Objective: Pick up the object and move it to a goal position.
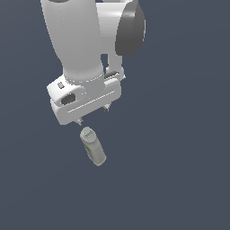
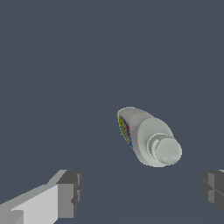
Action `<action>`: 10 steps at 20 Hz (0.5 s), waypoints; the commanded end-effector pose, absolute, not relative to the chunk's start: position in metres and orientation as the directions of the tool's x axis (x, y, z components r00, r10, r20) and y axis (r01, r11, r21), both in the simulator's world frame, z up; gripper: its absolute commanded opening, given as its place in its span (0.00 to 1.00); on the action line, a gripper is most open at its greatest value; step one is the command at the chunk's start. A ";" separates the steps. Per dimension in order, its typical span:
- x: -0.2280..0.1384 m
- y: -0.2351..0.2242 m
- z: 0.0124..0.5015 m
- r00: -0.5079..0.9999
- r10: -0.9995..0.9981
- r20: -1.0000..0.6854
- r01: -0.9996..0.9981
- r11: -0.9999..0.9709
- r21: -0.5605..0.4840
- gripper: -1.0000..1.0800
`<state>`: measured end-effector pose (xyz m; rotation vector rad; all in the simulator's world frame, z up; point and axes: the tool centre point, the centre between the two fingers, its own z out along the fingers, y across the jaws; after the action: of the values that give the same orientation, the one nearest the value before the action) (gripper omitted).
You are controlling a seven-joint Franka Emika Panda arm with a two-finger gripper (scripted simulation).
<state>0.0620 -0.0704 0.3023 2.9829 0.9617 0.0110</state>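
Note:
The object, a small pale grey bottle (image 1: 93,146), rests on the dark blue-grey floor with its grey cap pointing up toward the hand. In the wrist view the bottle (image 2: 146,135) shows its round cap and a coloured label patch on its side. My gripper (image 1: 93,115) hangs a little above the bottle and apart from it. Its jaws are open and hold nothing. Both dark fingertips (image 2: 69,192) show in the wrist view, spread wider than the bottle, which lies just outside the gap between them.
The white arm (image 1: 81,40) fills the upper part of the exterior view. A plain dark floor (image 1: 179,170) surrounds the bottle.

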 end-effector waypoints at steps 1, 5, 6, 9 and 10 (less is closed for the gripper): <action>0.071 -0.077 0.297 0.785 0.620 0.003 0.620 -0.785 0.007 0.96; 0.080 -0.085 0.289 0.752 0.659 0.001 0.659 -0.752 0.004 0.96; 0.082 -0.087 0.287 0.745 0.667 0.001 0.667 -0.745 0.003 0.96; 0.086 -0.090 0.283 0.729 0.685 0.000 0.685 -0.729 0.001 0.96; 0.087 -0.091 0.282 0.724 0.689 0.000 0.689 -0.724 0.001 0.96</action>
<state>0.0851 -0.0898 0.2839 2.9233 1.1475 0.0008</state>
